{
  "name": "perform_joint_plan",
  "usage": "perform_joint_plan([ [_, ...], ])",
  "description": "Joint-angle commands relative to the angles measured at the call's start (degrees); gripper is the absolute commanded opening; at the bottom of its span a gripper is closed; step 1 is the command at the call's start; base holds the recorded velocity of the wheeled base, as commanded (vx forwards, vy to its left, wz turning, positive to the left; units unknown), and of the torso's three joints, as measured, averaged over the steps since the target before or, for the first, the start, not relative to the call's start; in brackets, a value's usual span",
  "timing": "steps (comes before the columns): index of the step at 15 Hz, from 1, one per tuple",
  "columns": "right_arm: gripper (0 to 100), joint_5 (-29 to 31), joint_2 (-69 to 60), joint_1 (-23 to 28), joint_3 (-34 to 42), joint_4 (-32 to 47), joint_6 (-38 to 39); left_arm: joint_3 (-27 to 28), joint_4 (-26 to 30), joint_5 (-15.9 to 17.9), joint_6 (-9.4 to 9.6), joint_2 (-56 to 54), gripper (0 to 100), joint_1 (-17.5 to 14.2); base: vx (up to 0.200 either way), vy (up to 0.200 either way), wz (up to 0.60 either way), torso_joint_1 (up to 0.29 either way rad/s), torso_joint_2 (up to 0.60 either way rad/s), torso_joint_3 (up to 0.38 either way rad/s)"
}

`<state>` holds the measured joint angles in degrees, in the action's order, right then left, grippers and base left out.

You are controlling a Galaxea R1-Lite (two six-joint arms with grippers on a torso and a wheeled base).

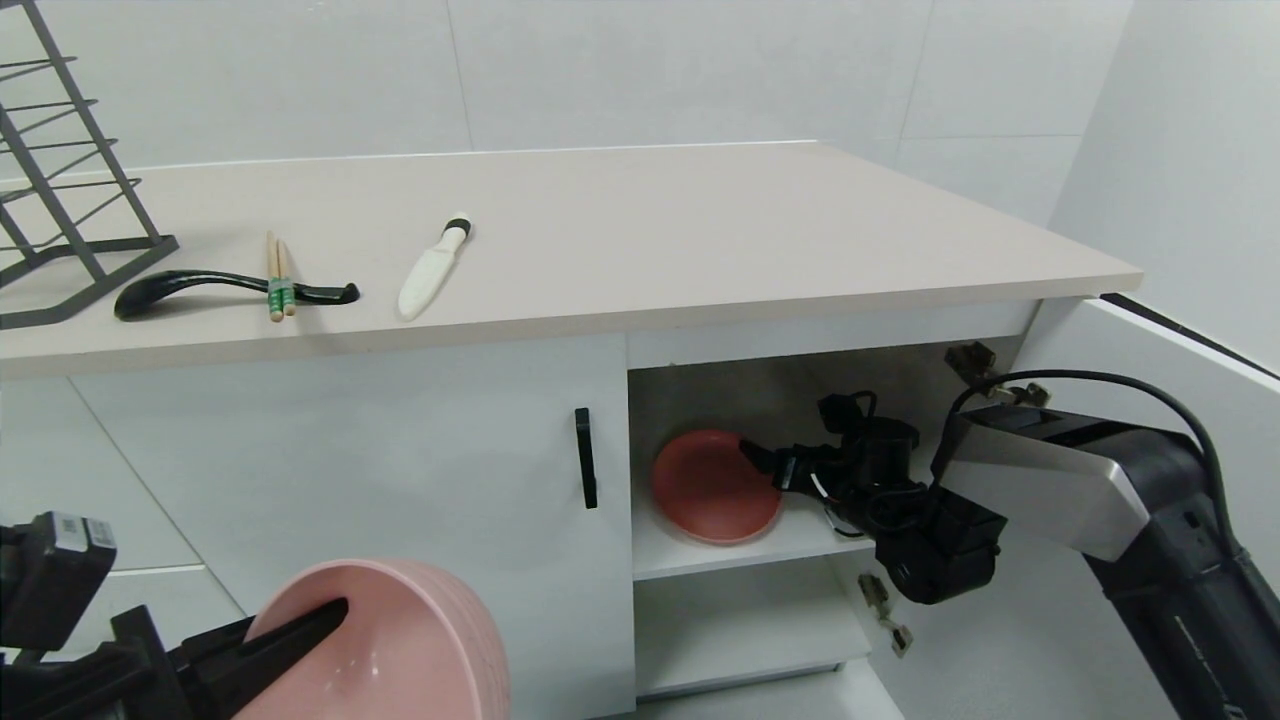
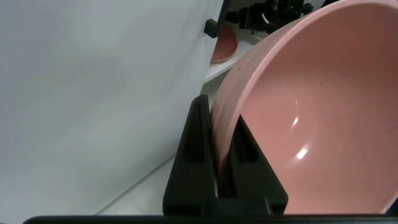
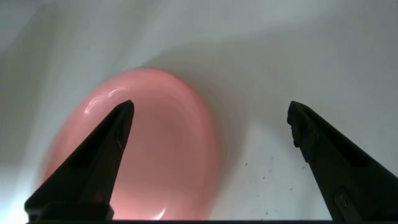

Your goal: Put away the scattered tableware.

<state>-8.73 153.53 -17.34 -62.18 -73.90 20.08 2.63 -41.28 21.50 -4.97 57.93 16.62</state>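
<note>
While clamped, L gripper: fingers pinch pink bowl rim, one inside, one outside.
R gripper: fingers wide apart; red plate just ahead on shelf.

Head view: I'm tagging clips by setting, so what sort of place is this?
Probably a kitchen, or a mock-up of one: a counter with a ladle, chopsticks and knife, a dish rack at its left end, and an open cupboard below holding a plate. The left hand holds a bowl.
</note>
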Motion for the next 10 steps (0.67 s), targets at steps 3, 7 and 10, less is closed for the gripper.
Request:
perform_joint_plan([
  [3, 100, -0.06, -0.33, 0.11, 0.48, -0.63, -0.30, 0.00, -0.47, -0.06, -0.04, -0.01, 0, 0.00, 0.000, 0.000, 0.00, 0.000, 0.00, 0.000],
  [7, 100, 0.91, -5.34, -0.68, 8.13, -5.55, -1.45, 0.09, -0.56, -0.15, -0.12, -0.19, 0, -0.18, 0.000, 0.000, 0.00, 0.000, 0.00, 0.000],
  [10, 100, 4.16, -11.76, -1.74, 26.06, -16.01, -8.65, 0.18, -0.65, -0.32, -0.04, -0.80, 0, -0.18, 0.000, 0.000, 0.00, 0.000, 0.00, 0.000],
])
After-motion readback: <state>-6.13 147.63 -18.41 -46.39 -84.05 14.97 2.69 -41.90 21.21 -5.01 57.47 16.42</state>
